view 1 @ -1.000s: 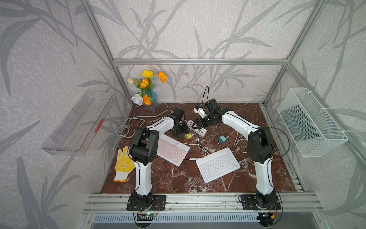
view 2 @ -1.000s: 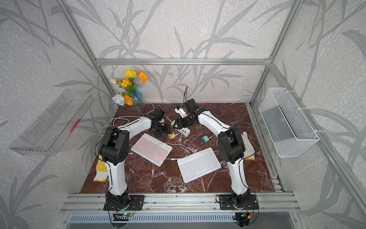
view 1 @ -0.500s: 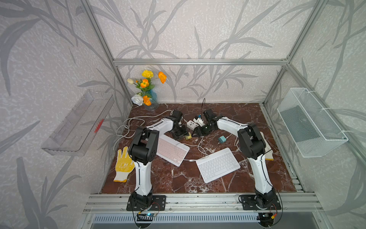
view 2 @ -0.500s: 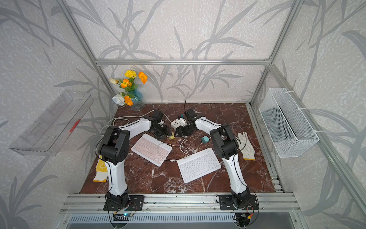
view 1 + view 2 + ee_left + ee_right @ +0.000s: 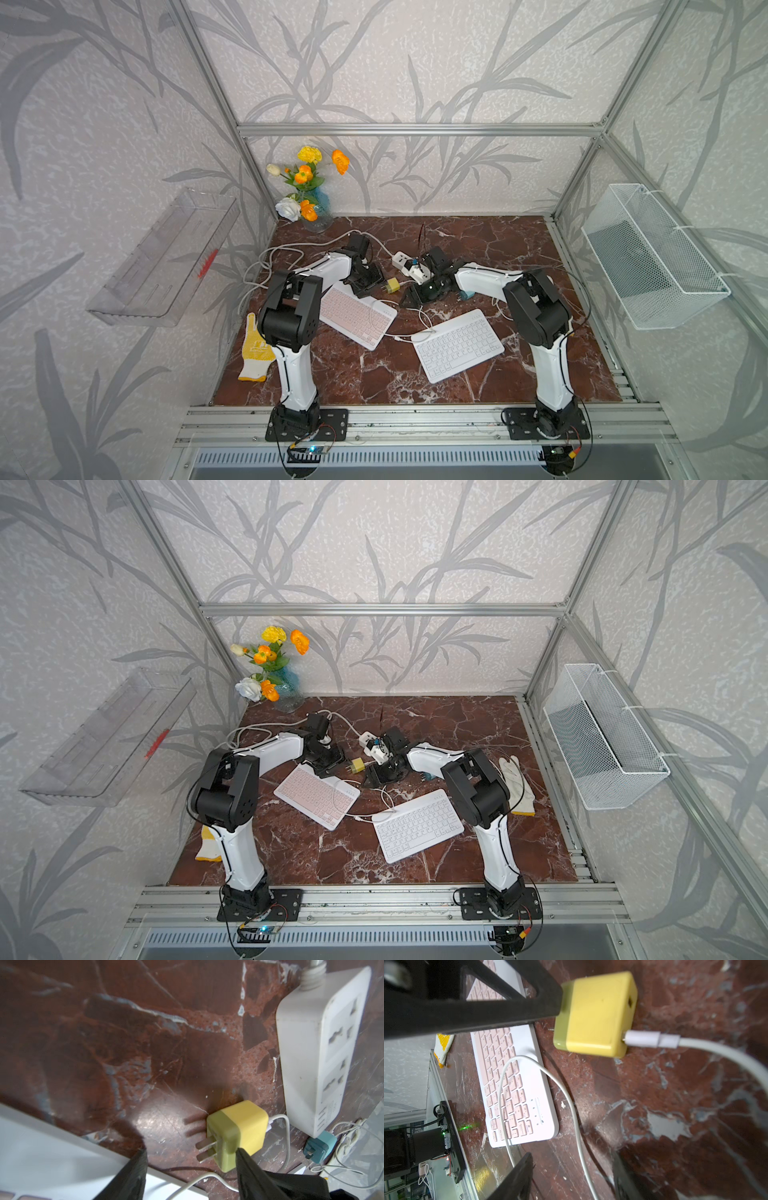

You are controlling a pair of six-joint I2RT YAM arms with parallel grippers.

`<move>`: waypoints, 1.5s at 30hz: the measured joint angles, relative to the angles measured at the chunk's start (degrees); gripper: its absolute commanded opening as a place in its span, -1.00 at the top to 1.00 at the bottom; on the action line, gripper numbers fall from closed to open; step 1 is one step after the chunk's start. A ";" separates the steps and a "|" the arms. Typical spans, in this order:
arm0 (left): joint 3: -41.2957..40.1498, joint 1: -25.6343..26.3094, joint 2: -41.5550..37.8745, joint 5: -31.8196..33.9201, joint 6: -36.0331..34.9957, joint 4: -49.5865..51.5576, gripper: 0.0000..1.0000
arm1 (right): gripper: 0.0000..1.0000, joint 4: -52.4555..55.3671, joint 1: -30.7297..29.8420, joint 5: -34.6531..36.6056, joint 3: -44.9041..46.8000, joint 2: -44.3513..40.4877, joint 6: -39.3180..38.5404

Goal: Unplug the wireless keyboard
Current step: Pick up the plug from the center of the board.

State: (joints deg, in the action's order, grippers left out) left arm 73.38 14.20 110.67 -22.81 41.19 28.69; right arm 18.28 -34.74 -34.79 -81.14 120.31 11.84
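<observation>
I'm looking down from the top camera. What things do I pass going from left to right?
clear shelf → yellow glove → pink keyboard → white keyboard → wire basket

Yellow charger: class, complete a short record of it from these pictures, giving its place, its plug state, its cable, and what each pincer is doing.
item: yellow charger
place: lying on the marble table, near the white power strip
plug state: out of the strip, prongs bare
cable: white cable plugged into its port
left pincer: open, one fingertip at the charger's prong end
right pincer: open, holding nothing
</observation>
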 measured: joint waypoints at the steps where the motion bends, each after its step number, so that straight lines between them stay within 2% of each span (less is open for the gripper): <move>1: -0.35 -0.07 -0.33 -0.11 0.46 -0.35 -0.34 | -0.22 0.11 0.17 -0.11 -0.66 -0.07 -0.52; 9: -1.18 -0.44 -2.62 -1.05 2.99 -2.27 -0.35 | -0.24 0.42 1.14 -0.92 -13.79 1.49 -4.02; 13: -1.31 -0.50 -2.89 -1.38 3.69 -3.06 -0.35 | -0.25 0.09 1.22 -1.33 -21.22 6.27 -4.87; 17: -2.03 -0.83 -2.91 -1.46 4.33 -3.72 -0.35 | -0.25 0.00 1.22 -1.53 -23.39 11.67 -4.42; 26: -6.67 -2.34 -5.29 -1.05 6.23 -5.31 -0.35 | -0.25 -1.25 1.46 -1.44 -17.75 13.38 -3.43; 36: -7.78 -2.97 -6.73 -1.16 7.15 -6.95 -0.36 | -0.25 -8.35 0.13 -1.90 -1.68 4.28 -0.22; 42: -7.78 -2.97 -6.73 -1.53 7.50 -7.82 -0.36 | -0.22 -6.69 -2.40 3.15 -0.15 2.12 -1.84; 45: -7.78 -2.95 -6.73 -1.81 7.50 -7.89 -0.36 | -0.11 -3.02 -2.47 7.34 -0.81 1.05 -5.27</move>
State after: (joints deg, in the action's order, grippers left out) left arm 65.60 11.25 103.94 -24.62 48.69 20.80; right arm 15.27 -37.21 -27.44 -81.95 121.36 6.57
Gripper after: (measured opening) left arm 0.679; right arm 0.590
